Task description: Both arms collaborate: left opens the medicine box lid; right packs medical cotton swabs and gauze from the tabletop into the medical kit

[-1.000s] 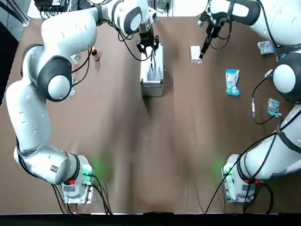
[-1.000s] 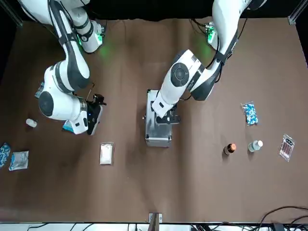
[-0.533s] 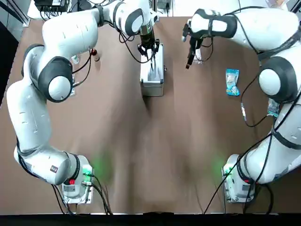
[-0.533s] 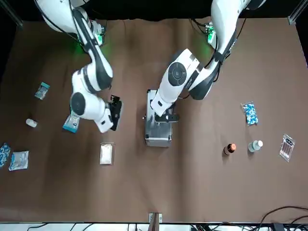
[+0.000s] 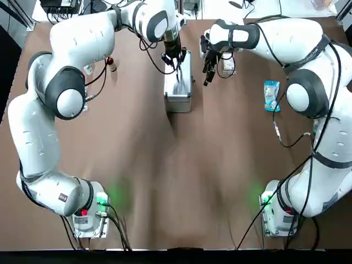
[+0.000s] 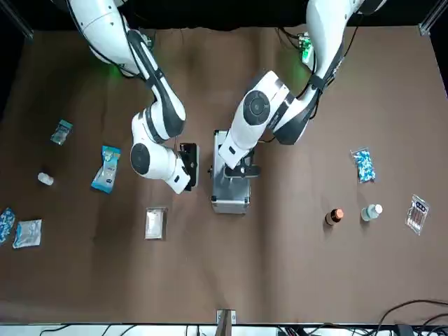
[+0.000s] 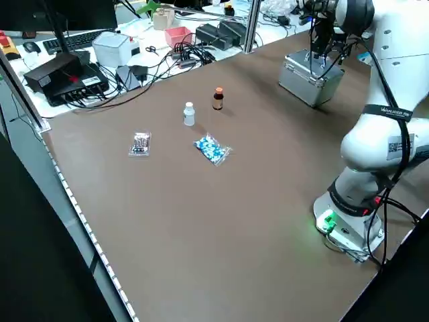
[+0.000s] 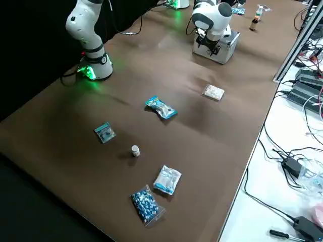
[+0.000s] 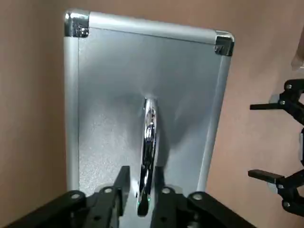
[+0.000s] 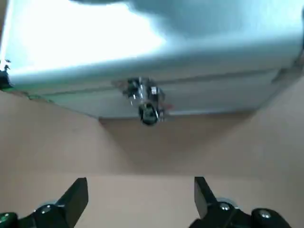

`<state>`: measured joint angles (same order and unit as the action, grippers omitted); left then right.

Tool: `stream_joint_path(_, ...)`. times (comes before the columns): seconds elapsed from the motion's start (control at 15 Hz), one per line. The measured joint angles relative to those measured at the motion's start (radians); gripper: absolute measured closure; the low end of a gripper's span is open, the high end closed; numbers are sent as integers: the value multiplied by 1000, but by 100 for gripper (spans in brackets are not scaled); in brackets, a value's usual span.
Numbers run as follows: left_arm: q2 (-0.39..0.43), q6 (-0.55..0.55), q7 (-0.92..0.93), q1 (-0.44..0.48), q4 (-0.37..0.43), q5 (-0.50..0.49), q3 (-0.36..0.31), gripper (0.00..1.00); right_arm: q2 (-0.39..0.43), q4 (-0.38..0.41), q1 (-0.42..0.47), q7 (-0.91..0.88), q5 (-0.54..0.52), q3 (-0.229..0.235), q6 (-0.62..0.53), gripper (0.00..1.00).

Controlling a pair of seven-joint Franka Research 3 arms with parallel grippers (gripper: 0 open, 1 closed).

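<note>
Left gripper [image 9: 144,190] closes around the medicine box [image 5: 178,82] handle [image 9: 148,147] — right gripper [image 10: 137,199], spread and empty, faces its latch [image 10: 145,97].

table [image 5: 165,181]: brown cloth | medicine box [image 5: 178,88]: far centre, lid shut | gauze pack [image 6: 155,222]: just right of box | blue-white packet [image 5: 271,95]: right | small packets [image 8: 161,186] and white bottle [image 8: 135,150]: far right edge | brown bottle [image 6: 335,215], white bottle [image 6: 371,211], pill bags [image 6: 362,165]: left of box

Overhead and front views opposed, both sharing metal case [image 5: 177,82], wrists close
</note>
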<state>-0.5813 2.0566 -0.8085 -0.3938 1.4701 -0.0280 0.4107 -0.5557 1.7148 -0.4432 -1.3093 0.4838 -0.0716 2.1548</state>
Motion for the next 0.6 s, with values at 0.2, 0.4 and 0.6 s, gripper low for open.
stream_joint_path(0.2,-1,-7,-4,0,0,0,0,76,-8,0,1,-143,113,2,8,1)
stream_joint_path(0.4,-1,-10,0,-2,-1,-7,1,87,-34,0,6,-355,274,7,19,1)
stream_joint_path(0.6,-1,-10,-2,-2,-2,-10,1,87,-52,0,5,-413,336,7,20,1)
